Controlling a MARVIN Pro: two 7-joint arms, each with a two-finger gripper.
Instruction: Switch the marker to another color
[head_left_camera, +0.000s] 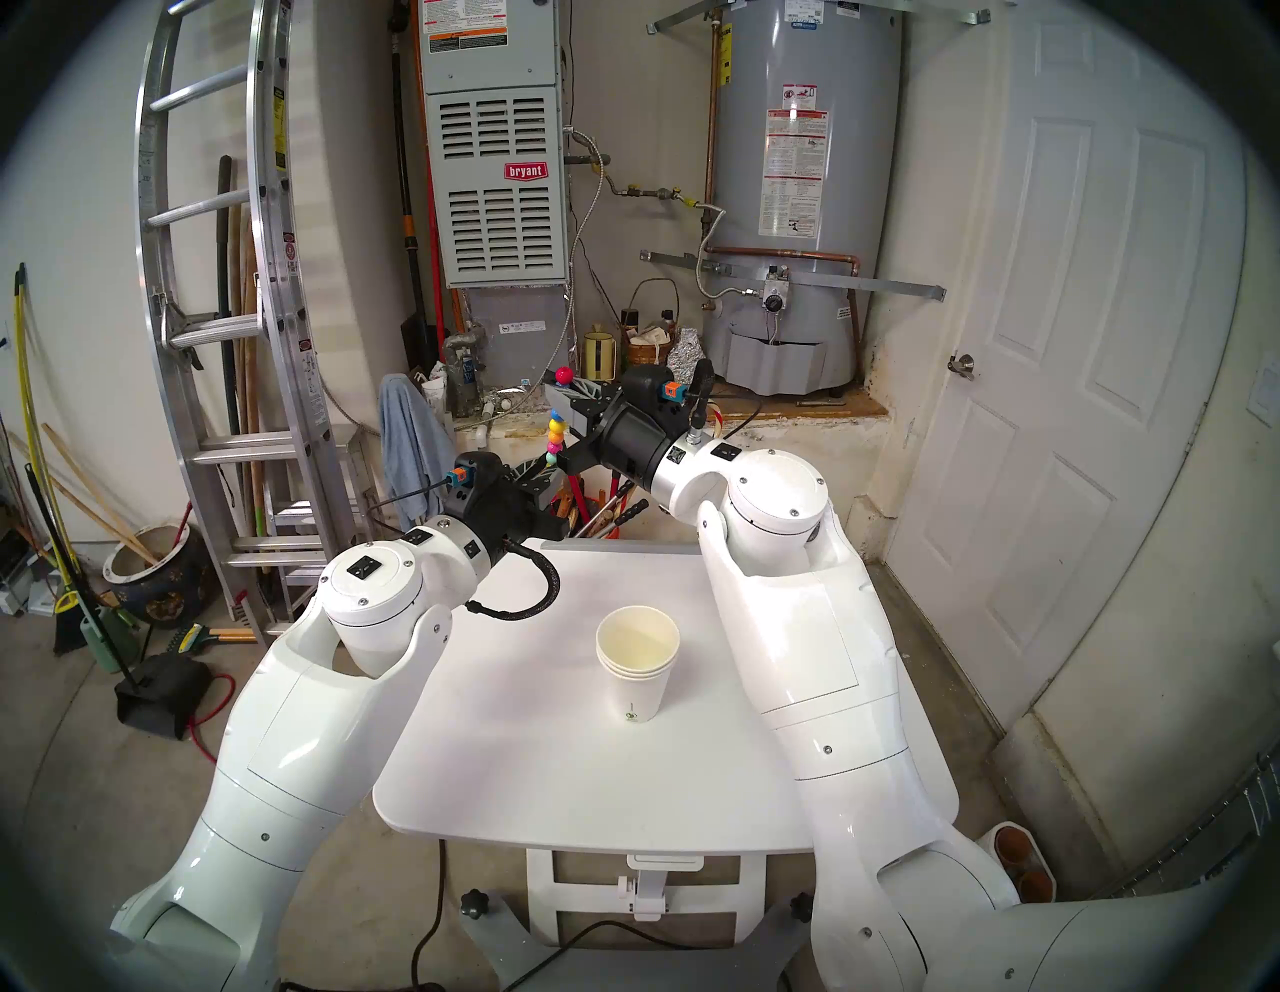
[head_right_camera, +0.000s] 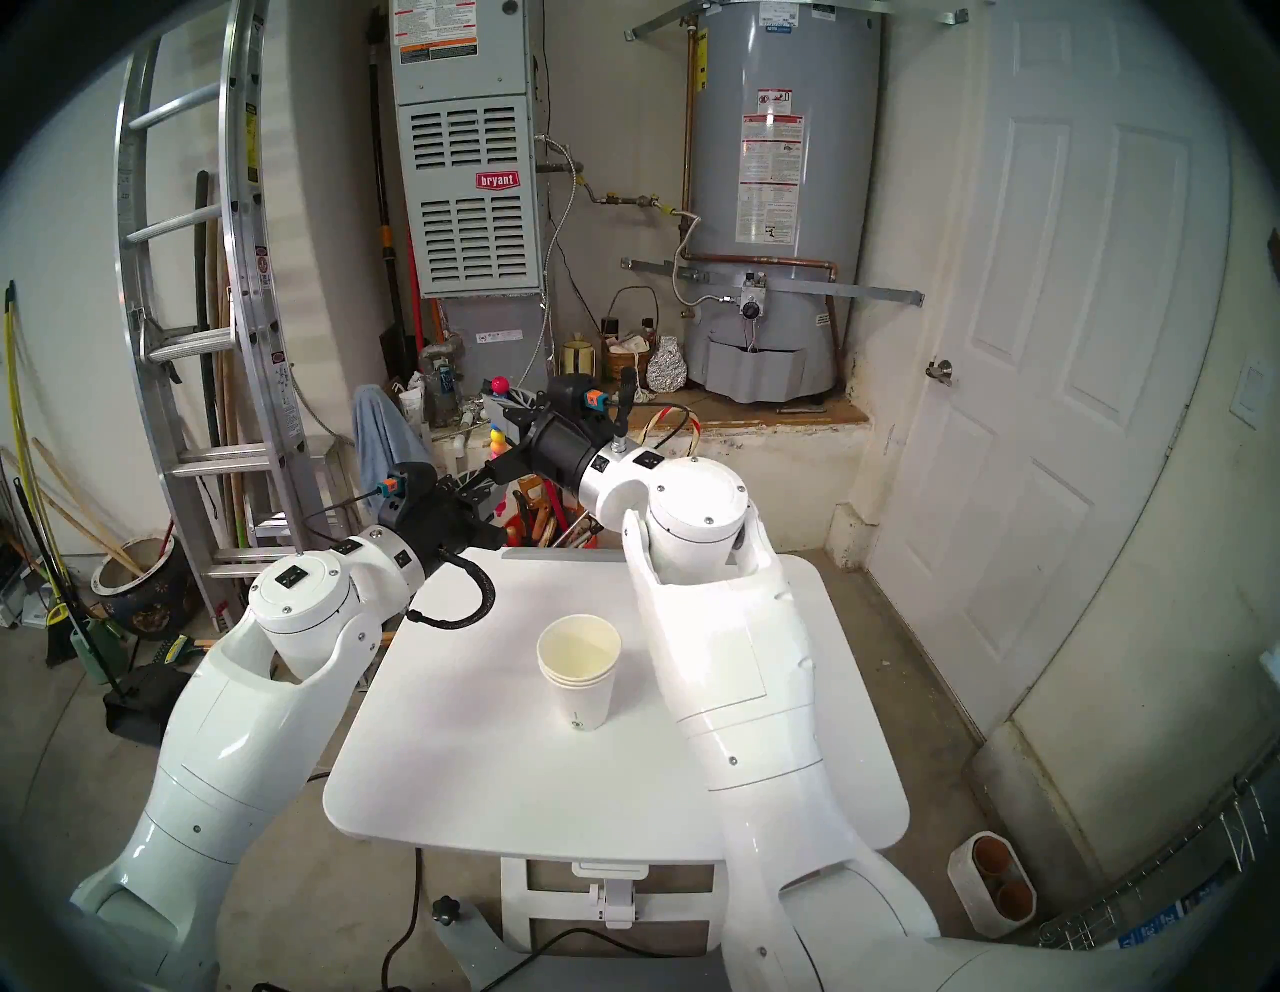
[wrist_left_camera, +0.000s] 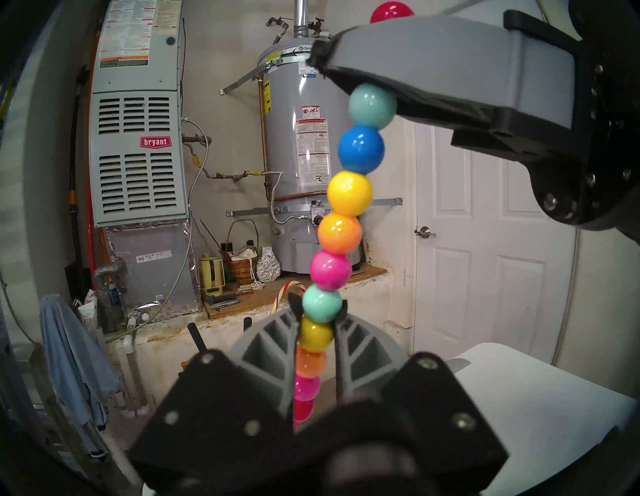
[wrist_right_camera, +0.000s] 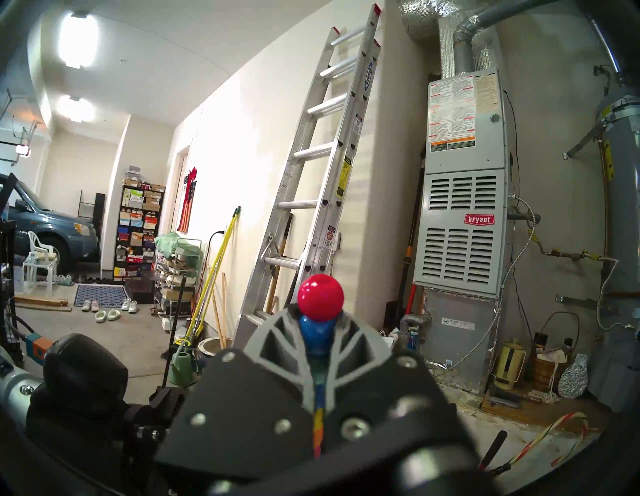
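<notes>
While the right arm holds it up beyond the far edge of the white table (head_left_camera: 665, 776), the marker (head_left_camera: 554, 438) stands nearly upright in the air, a thin stack of coloured beads. From the left head camera, the right gripper (head_left_camera: 569, 396) is clamped near the stick's top, with only the red bead showing above it, and the left gripper (head_left_camera: 541, 473) is closing on the stick lower down. A stack of paper cups (head_left_camera: 638, 661) sits on the table, well apart from the marker and nearer the robot.

From the right head camera the picture is the same: marker (head_right_camera: 496, 433) above the table's far edge, right gripper (head_right_camera: 509, 409) high on it, left gripper (head_right_camera: 485, 485) low.

Seen from the left wrist, the marker (wrist_left_camera: 348, 204) runs up and slightly rightward from between the left gripper (wrist_left_camera: 317, 334), whose fingers (wrist_left_camera: 277, 332) are closing on a yellow bead just under a teal one. More beads, orange, pink and red, hang below the grip.

Seen from the right wrist, the right gripper (wrist_right_camera: 318, 332) has its fingers together on a blue bead just under the red one, and the marker (wrist_right_camera: 320, 296) runs straight away down between them.

To my eye, the next move turns on the stick's long axis: the two grips lie along one line, so parting the beads means pulling along that line, not sideways.
</notes>
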